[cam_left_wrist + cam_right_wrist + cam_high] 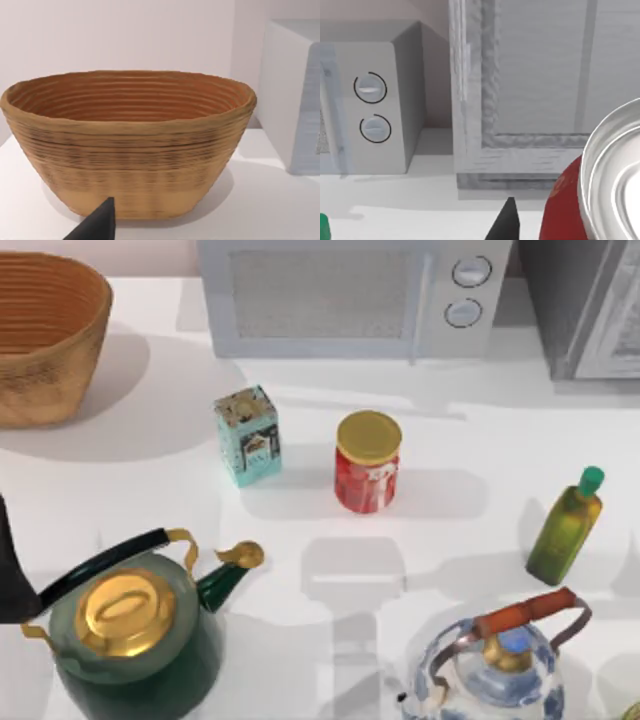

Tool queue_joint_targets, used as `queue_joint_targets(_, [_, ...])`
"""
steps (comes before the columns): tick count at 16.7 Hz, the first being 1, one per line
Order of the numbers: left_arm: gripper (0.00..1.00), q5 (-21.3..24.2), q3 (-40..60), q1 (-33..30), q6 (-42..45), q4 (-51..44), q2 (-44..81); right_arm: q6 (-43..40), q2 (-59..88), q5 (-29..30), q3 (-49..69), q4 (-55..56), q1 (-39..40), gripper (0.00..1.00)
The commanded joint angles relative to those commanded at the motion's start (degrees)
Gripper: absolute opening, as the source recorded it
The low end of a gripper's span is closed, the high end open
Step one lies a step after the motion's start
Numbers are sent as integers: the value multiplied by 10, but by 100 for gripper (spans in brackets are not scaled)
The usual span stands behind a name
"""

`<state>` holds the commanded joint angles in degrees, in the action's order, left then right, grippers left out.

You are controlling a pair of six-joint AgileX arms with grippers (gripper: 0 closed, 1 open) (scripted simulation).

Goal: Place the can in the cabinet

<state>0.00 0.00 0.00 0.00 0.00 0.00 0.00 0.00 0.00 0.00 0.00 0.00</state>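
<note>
— Where is the can?

— Close beside our right hand, tilted, its silver top showing. The teal box [248, 436] is just beside the gold-lidded jar and the microwave [350, 295] is behind them. The can is well apart from our left arm [8, 575], which is parked at the bench's left edge.

— And the cabinet [540, 75]?

— Straight ahead of our right hand [507, 222], with its framed door flush and facing us. A narrow gap separates it from the microwave's knob side.

— Is the right hand clenched or released?

— We cannot tell. The silver-topped red can [565, 210] tilts close beside it. We cannot tell whether the two touch.

— The left hand [97, 225]?

— It faces the woven basket [130, 145], and we cannot tell its state either.

— Room to move?

— Bare bench [470, 440] runs from the jar towards the cabinet's front. The green bottle [566, 528] stands off that stretch, and both kettles sit at the near edge.
</note>
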Motion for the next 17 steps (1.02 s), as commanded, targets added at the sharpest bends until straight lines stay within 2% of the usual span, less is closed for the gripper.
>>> queue_joint_targets(6, [100,0,0,0,0,0,0,2,7,0,8,-1,0,0])
queue_joint_targets(9, [100,0,0,0,0,0,0,3,53,5,62,-17,12,0])
queue_joint_targets(13, [100,0,0,0,0,0,0,5,185,19,214,-60,37,0])
queue_joint_targets(17, [100,0,0,0,0,0,0,7,366,41,453,-116,63,0])
